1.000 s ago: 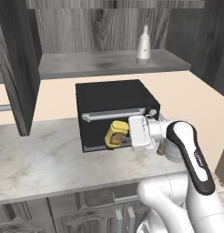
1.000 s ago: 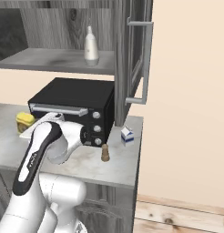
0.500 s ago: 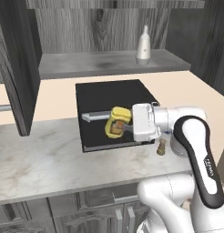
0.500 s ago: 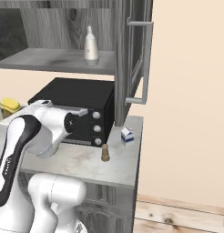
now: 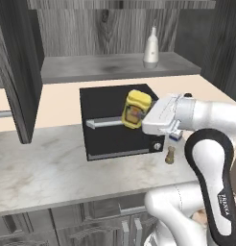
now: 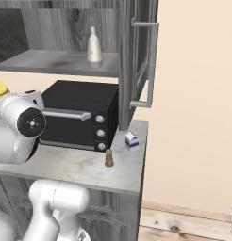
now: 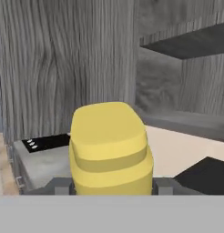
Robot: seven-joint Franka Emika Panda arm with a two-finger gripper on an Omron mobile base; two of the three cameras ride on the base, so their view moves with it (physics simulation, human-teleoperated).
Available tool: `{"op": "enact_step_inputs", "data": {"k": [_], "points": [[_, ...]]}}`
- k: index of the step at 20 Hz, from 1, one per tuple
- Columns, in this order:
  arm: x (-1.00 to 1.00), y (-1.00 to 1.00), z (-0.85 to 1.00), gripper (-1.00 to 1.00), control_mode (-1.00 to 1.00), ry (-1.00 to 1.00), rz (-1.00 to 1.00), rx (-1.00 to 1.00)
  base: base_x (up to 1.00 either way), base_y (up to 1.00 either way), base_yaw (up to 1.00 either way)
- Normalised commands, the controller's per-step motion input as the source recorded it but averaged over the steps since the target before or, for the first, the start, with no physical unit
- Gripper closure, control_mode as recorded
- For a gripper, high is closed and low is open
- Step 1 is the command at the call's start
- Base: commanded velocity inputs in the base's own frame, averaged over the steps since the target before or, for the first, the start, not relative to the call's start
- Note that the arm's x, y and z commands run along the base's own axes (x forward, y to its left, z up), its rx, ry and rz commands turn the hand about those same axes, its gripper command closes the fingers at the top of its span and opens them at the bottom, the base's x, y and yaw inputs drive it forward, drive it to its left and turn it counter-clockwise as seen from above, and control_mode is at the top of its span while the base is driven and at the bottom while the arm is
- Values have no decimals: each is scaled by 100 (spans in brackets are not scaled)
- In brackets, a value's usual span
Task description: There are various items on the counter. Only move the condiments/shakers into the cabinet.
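My gripper (image 5: pixel 135 114) is shut on the yellow squeeze bottle (image 5: pixel 136 108), which hangs in front of the black toaster oven's top, above the counter (image 5: pixel 48 168). In the hand view the yellow bottle (image 7: pixel 109 145) sits between the fingers (image 7: pixel 59 185), facing the cabinet. A sliver of the yellow bottle (image 6: pixel 0 88) peeks past the arm in the right base view. The white narrow-necked bottle (image 5: pixel 150 47) (image 6: pixel 94 46) stands on the cabinet shelf (image 5: pixel 91 67). On the counter, right of the oven, stands the brown mill-shaped shaker (image 5: pixel 171 154) (image 6: pixel 109 157).
The black toaster oven (image 5: pixel 110 134) (image 6: pixel 85 113) takes up the counter under the shelf. A small blue-and-white box (image 6: pixel 131 139) stands by the counter's right end. Open cabinet doors hang at the left (image 5: pixel 17 72) and right (image 6: pixel 136 61). The counter ends past the box.
The gripper has carried the yellow bottle upward and a little right, from in front of the oven door to the level of the oven's top. The other items have not moved.
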Motion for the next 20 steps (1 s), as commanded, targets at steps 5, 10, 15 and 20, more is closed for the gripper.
{"op": "enact_step_inputs", "data": {"k": [5,10,15,20], "points": [[-24,-5,53,100,-100,2,-44,1,0,0,0],[0,0,66,100,-100,5,-40,14,0,0,0],[5,-4,23,100,-100,10,-35,16,0,0,0],[13,-4,0,100,-100,3,-2,3,0,0,0]]}}
